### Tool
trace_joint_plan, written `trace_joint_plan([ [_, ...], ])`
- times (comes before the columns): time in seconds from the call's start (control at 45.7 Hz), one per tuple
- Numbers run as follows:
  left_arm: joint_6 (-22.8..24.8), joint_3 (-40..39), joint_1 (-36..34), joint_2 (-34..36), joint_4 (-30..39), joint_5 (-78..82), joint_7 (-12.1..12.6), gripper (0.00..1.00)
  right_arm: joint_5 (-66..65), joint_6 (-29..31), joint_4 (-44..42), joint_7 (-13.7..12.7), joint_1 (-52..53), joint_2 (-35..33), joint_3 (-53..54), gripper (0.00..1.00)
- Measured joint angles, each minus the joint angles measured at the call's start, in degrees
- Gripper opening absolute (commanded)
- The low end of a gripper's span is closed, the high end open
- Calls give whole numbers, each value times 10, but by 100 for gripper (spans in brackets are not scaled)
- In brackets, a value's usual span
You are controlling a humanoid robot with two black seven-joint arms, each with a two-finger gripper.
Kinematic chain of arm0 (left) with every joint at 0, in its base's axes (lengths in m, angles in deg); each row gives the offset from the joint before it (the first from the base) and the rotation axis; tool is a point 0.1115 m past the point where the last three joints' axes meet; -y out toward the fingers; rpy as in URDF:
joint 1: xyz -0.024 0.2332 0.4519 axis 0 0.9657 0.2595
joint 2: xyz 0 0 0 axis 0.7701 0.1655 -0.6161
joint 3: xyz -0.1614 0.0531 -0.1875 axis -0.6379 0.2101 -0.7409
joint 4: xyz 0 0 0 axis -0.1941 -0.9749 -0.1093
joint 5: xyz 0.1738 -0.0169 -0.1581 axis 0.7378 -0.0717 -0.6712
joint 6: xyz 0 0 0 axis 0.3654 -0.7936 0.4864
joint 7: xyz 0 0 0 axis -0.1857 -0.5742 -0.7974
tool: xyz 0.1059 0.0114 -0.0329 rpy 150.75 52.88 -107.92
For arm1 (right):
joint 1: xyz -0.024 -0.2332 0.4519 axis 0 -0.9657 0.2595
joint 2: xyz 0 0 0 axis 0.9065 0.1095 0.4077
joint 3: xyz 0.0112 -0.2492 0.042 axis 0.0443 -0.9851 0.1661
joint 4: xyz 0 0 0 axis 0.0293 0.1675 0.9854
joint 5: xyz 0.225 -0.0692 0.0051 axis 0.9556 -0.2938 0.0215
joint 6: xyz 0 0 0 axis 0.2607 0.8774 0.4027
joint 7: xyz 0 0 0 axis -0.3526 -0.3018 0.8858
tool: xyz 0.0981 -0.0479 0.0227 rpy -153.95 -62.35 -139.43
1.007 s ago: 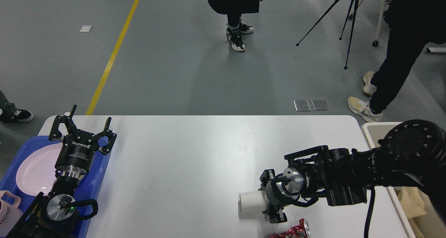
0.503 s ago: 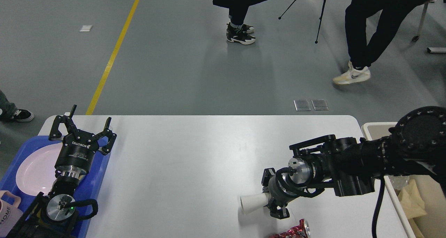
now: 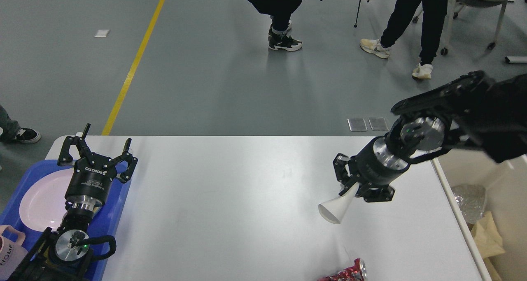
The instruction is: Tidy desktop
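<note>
The white desktop [image 3: 230, 207] fills the lower part of the head view. My right gripper [image 3: 350, 188] is shut on a white paper cup [image 3: 335, 207], squeezed flat where it is pinched, and holds it above the right part of the desktop with the cup's open mouth pointing down and left. A crumpled red shiny can [image 3: 346, 272] lies at the front edge. My left gripper [image 3: 96, 147] is open and empty, raised over the far edge of the blue tray [image 3: 117, 207] at the left.
The blue tray holds a white plate [image 3: 39, 200] and a pink mug [image 3: 10, 252]. A cream bin [image 3: 486, 215] with foil and brown paper stands at the table's right. People and a tripod stand on the grey floor beyond.
My right gripper has lifted the paper cup up and to the right, off the desktop. The left arm has not moved. The people behind have walked.
</note>
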State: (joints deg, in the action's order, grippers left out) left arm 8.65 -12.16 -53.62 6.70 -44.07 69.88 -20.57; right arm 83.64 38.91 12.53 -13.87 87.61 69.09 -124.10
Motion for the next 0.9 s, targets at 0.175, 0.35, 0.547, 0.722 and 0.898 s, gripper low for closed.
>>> trace_joint_plan([
  [0.175, 0, 0, 0, 0, 0, 0, 0, 97, -149, 101, 56, 2, 136, -53, -18, 0],
  [0.35, 0, 0, 0, 0, 0, 0, 0, 97, -196, 158, 88, 3, 201, -75, -18, 0],
  [0.547, 0, 0, 0, 0, 0, 0, 0, 97, -200, 154, 88, 3, 203, -77, -29, 0],
  [0.722, 0, 0, 0, 0, 0, 0, 0, 97, -200, 122, 55, 3, 199, -97, -130, 0],
  [0.898, 1, 0, 0, 0, 0, 0, 0, 97, -210, 105, -39, 6, 137, -164, -188, 0],
])
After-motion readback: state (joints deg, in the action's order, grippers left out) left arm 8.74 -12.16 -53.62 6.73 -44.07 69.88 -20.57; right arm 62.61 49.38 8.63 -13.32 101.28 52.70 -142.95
